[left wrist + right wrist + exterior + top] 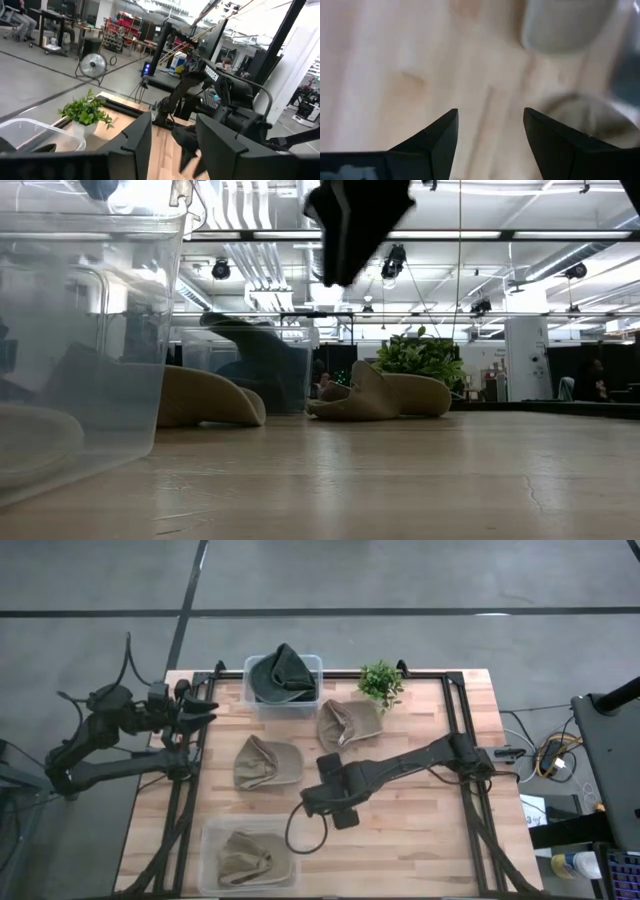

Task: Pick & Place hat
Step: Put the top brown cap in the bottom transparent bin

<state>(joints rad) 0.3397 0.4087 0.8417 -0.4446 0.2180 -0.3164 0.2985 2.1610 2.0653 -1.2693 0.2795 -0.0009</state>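
Observation:
Four hats show in the high view. A dark green hat (283, 678) lies in the clear bin at the far edge. One tan hat (348, 723) and another tan hat (266, 762) lie flat on the table. A third tan hat (245, 858) lies in the near bin. My right gripper (318, 798) hangs open over bare wood, just right of the middle tan hat (585, 117) and touching nothing; it is raised above the table in the low view (355, 225). My left gripper (205, 708) waits open at the table's left edge (172, 135).
A small potted plant (380, 683) stands at the far edge, right of the far bin (312, 665). The near clear bin (212, 832) sits at the near left corner and fills the left of the low view (80, 330). Bare wood lies on the table's right half.

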